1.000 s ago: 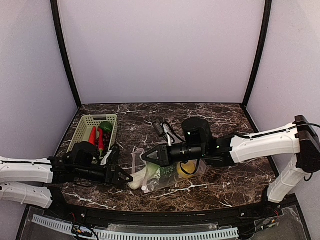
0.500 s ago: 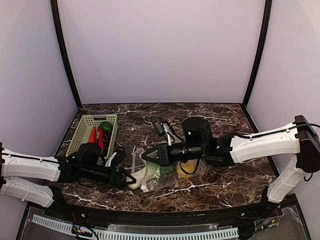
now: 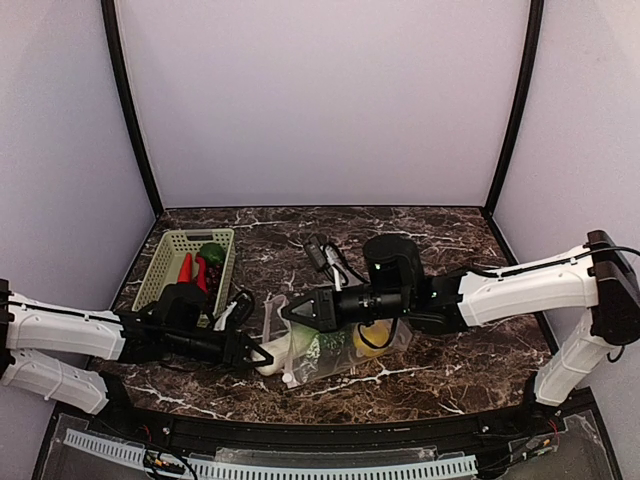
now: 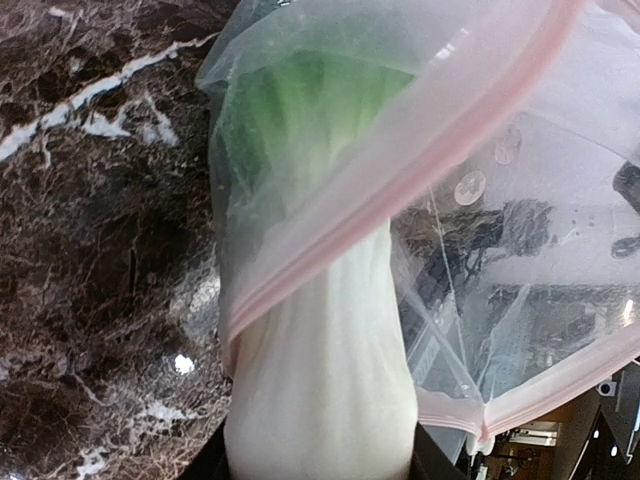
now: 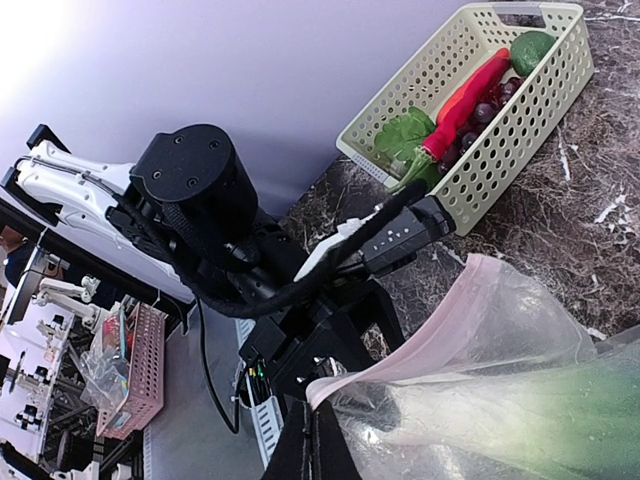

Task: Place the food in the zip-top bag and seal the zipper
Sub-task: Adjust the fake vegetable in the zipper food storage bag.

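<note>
Overhead view: soft, even light; dark marble surface [image 3: 450,370] dim, faint shadows beside the zip-top bag [image 3: 340,365]. Left wrist view: vegetable stalk [image 4: 320,400] at the bag's mouth blurred, small glare spot left of it. Right wrist view: overexposed corner upper-left of the bag.

Clear bag [image 4: 520,300] with pink zipper [image 4: 300,272], white-stemmed green vegetable [image 4: 320,400] (lemon [image 3: 372,336] yellow), pale green basket [image 5: 500,130], dark white-veined table [image 4: 100,250]

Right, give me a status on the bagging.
Done: lemon in the bag. In hand: right tool holds the mouth open; left tool grips the leafy vegetable, stalk outside. Left: chili peppers in the basket, zipper unsealed.
</note>
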Robot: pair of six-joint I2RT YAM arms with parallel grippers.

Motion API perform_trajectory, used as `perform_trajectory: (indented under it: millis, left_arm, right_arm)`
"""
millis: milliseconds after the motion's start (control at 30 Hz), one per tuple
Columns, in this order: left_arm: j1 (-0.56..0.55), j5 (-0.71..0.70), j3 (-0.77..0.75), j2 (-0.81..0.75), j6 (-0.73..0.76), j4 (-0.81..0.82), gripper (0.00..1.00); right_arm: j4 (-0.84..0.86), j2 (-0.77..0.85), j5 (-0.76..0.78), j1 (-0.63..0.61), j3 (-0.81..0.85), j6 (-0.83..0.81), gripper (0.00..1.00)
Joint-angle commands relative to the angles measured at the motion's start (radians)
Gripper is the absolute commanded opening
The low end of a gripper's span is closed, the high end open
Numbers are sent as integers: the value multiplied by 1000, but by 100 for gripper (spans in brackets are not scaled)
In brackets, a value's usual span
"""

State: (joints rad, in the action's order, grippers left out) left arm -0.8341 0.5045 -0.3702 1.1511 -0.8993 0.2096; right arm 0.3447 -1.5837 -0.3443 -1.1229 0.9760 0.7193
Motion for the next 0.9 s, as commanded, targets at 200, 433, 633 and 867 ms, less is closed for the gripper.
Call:
perform_trajectory:
  millis: [200, 433, 633, 867]
  left_arm:
    - [1, -60, -86, -96, -12, -47, 21]
    - [0, -111, -114, -111, -42, -41, 19]
    - [-5, -134, -158, -73, -39, -57, 19]
    - [-17, -158, -180, -30, -56, -32, 21]
  right_arm:
    - [32, -32, -10, 2, 40, -17, 0]
    - [19, -63, 28, -12, 92, -29, 0]
    - [16, -86, 113, -33, 121, -36, 0]
    - [3, -96, 182, -43, 140, -43, 0]
